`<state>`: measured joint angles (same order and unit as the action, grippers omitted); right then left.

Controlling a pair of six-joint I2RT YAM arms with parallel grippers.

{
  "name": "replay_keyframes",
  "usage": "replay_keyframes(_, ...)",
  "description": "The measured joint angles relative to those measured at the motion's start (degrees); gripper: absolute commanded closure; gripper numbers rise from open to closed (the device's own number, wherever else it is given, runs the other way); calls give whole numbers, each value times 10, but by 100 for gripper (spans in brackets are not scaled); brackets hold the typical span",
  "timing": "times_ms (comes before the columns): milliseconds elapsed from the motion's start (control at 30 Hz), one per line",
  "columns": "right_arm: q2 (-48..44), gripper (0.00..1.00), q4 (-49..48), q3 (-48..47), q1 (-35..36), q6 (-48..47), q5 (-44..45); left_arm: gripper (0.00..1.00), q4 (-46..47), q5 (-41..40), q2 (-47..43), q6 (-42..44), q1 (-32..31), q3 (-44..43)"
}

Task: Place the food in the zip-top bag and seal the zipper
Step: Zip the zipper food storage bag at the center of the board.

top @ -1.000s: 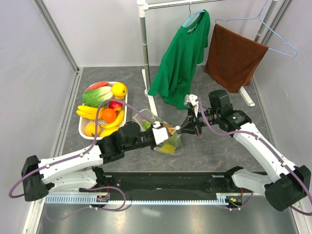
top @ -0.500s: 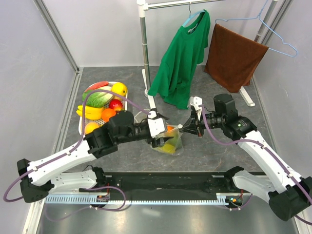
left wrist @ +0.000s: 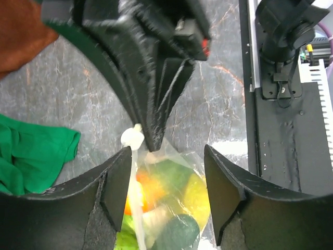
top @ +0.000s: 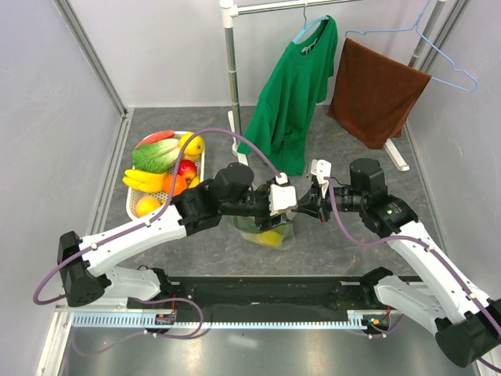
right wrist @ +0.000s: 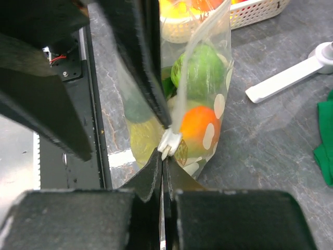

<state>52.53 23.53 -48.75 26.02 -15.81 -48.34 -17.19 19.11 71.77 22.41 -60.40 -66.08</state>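
Observation:
The clear dotted zip-top bag point(top: 268, 233) stands on the table between my arms, holding orange point(right wrist: 197, 127), green point(right wrist: 200, 67) and yellow point(left wrist: 195, 195) food. My right gripper point(right wrist: 164, 162) is shut on the bag's top corner, at the white end point(right wrist: 170, 140) of the zipper point(left wrist: 136, 208). My left gripper point(left wrist: 169, 192) is open above the bag's top, one finger on each side and neither pressing it. In the top view it point(top: 283, 200) sits just left of the right gripper point(top: 300, 207). More food lies in the white tray point(top: 133, 210): cabbage point(top: 156, 155), lemon point(top: 193, 145), bananas point(top: 145, 182).
A white clothes-rack post point(top: 232, 78) stands behind the bag, its foot point(right wrist: 291, 78) lying on the table near it. A green shirt point(top: 293, 94) and a brown towel point(top: 376, 90) hang at the back. The black base plate point(top: 266, 294) runs along the near edge.
My left gripper has opened and slid right along the bag's top until it sits close to the right gripper. The right gripper has kept its hold on the bag's corner.

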Motion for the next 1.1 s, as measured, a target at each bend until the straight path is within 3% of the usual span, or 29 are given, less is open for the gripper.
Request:
replay_keyframes(267,-12,100,-7,4,0,-1,4,40,5,22,20,2,41,-16)
replay_keyframes(500,-14,100,-9,5,0,-6,2,43,-5,90,30,21,57,-36)
replay_keyframes(667,-15,100,-9,5,0,-12,1,53,-16,137,56,42,57,-61)
replay_keyframes(700,-15,100,-9,5,0,-12,1,59,-19,143,62,46,57,-65)
replay_keyframes(967,-28,100,-8,6,1,-21,-3,65,-32,156,87,56,72,-73)
replay_keyframes(1100,-32,100,-13,8,0,-27,0,79,-41,181,90,54,87,-78)
